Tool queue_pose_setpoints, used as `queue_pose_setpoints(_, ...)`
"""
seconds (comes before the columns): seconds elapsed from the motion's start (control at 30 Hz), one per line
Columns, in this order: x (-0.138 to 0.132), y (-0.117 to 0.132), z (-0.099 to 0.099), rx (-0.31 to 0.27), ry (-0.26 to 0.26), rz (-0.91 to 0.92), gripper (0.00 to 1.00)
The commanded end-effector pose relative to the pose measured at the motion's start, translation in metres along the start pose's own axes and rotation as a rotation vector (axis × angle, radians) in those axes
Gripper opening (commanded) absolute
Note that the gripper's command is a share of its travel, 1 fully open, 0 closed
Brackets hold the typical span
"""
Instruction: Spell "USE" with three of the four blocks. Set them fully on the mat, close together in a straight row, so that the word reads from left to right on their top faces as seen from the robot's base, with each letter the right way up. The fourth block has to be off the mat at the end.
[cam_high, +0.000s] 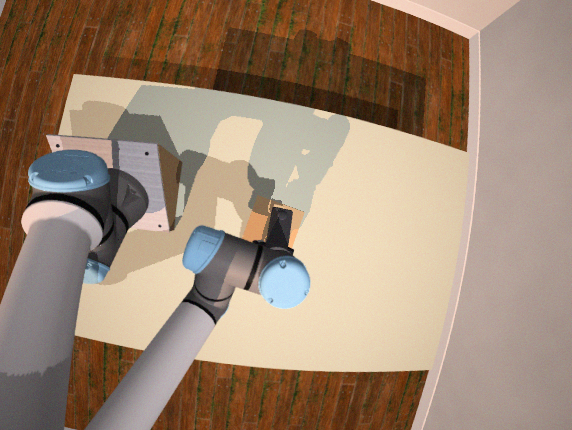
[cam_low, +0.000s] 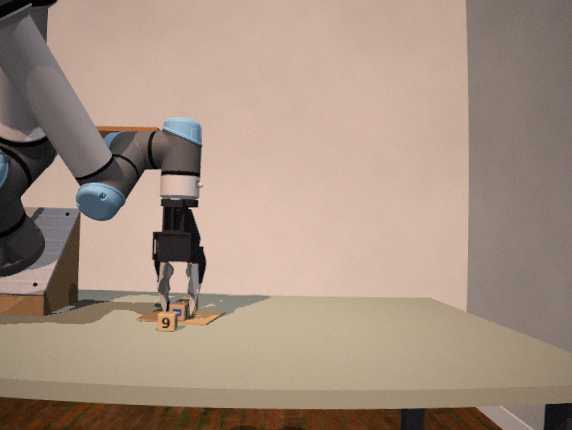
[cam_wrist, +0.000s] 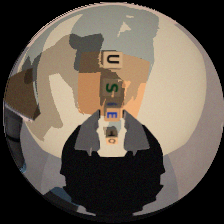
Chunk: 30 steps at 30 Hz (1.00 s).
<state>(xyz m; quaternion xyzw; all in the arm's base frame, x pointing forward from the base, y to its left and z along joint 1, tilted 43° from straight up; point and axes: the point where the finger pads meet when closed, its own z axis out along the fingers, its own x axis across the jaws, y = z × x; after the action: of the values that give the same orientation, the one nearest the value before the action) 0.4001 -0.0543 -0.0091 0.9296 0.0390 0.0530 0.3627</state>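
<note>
My gripper (cam_low: 179, 313) (cam_wrist: 111, 110) is open a little. Its fingers stand low on either side of the E block (cam_low: 178, 311) (cam_wrist: 112, 115), with blue letters, at the near edge of the orange mat (cam_high: 255, 225) (cam_low: 212, 318) (cam_wrist: 87, 92). The S block (cam_wrist: 111, 88), with a green letter, and the U block (cam_wrist: 112, 59), with a black letter, lie beyond it in one line on the mat. The fourth block (cam_low: 167, 322) (cam_wrist: 111, 140) shows a 9 on its side and sits off the mat, in front of it. The arm hides the blocks in the top view.
The robot's base plate (cam_high: 135, 185) (cam_low: 55, 245) stands on a wooden wedge (cam_high: 171, 200) (cam_low: 62, 285) at the left of the table (cam_high: 375, 250) (cam_low: 350, 345). The arm's shadow falls over part of the mat.
</note>
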Motion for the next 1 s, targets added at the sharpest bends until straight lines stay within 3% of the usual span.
queue_pose_setpoints(0.0,0.003,0.001,-0.016,-0.001,0.006,0.004,0.28)
queue_pose_setpoints(0.6,0.003,0.001,-0.076,-0.001,0.006,0.004,0.28)
queue_pose_setpoints(0.97,0.002,0.001,-0.086,0.000,0.005,0.004,0.28)
